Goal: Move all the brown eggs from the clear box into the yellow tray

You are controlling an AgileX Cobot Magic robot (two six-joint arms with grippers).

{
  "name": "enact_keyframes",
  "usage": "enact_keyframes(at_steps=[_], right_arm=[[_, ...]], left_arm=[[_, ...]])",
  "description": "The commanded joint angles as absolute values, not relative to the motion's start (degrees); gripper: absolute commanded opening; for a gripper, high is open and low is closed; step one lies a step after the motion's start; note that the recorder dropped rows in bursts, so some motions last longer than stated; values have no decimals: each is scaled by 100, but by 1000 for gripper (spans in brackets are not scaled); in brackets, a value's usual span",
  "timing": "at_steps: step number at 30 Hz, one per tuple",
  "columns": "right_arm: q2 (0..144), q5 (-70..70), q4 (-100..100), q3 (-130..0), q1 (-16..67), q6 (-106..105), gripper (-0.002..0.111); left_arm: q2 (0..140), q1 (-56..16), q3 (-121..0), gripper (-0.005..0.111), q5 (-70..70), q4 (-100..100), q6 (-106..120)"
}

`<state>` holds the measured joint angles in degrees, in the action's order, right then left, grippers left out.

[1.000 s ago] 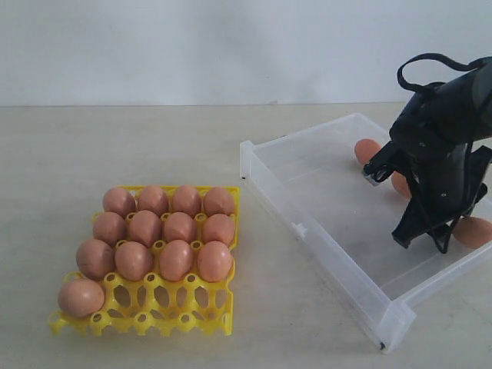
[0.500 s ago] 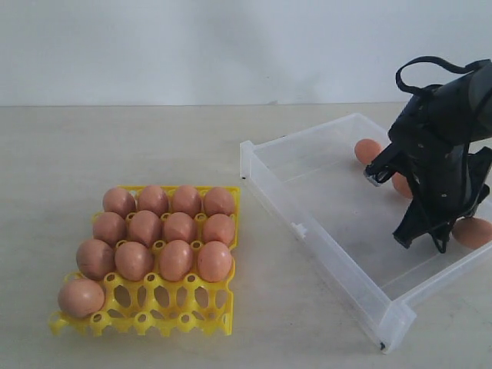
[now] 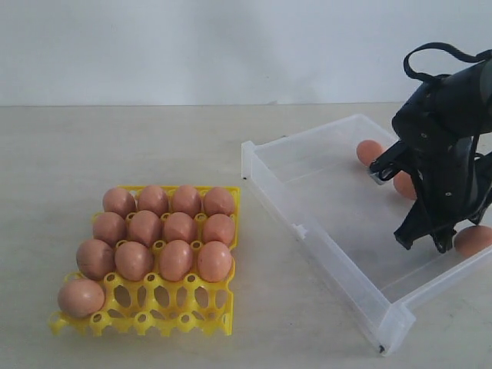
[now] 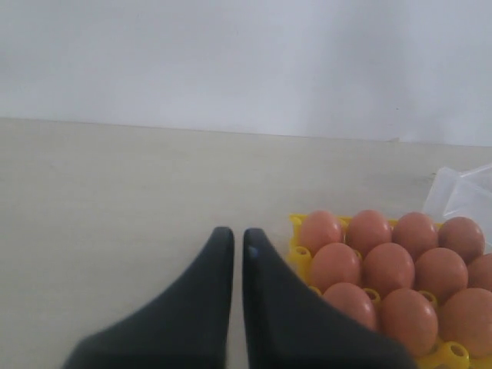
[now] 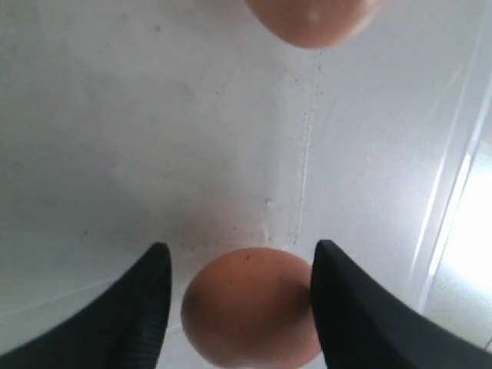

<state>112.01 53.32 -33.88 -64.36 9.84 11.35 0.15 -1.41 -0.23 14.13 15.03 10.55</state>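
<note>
The yellow tray (image 3: 154, 317) at the left holds several brown eggs (image 3: 161, 231); its front row has one egg (image 3: 81, 297) and three bare cups. Three eggs lie in the clear box (image 3: 323, 250): one at the far wall (image 3: 369, 151), one behind the arm (image 3: 403, 184), one at the right edge (image 3: 474, 240). My right gripper (image 3: 423, 244) points down into the box. In its wrist view it stands open (image 5: 241, 250) around an egg (image 5: 250, 315), one finger close against the shell. My left gripper (image 4: 238, 234) is shut on nothing, beside the tray (image 4: 298, 254).
The box floor (image 5: 154, 115) is bare around the gripper, with another egg (image 5: 311, 19) further along it. A box wall (image 5: 453, 192) runs close beside the fingers. A corner of the box (image 4: 461, 192) shows beyond the tray. The left arm is out of the exterior view.
My right arm has shifted a little to the right over the box. The egg at the right edge has slid slightly toward the front. The tray and its eggs have not moved.
</note>
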Motion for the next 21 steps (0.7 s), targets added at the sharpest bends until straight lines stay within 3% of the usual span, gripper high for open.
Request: enact_keyframes(at_steps=[1,8,12,21], right_arm=[[11144,5381,-2854,-6412,972,1109,47],[10846,4936,-634,-6412,972,-941,47],[10461,4589,-345,-6412,972,-1657,47],[9638,4616,-439,-6412,972,-185,47]], left_arm=[[0,-185,0,4,1330,1506,1007],[0,-185,0,4,1330,1506,1007],[0,-185,0,4,1330,1506,1007],[0,-185,0,4,1330,1506,1007]])
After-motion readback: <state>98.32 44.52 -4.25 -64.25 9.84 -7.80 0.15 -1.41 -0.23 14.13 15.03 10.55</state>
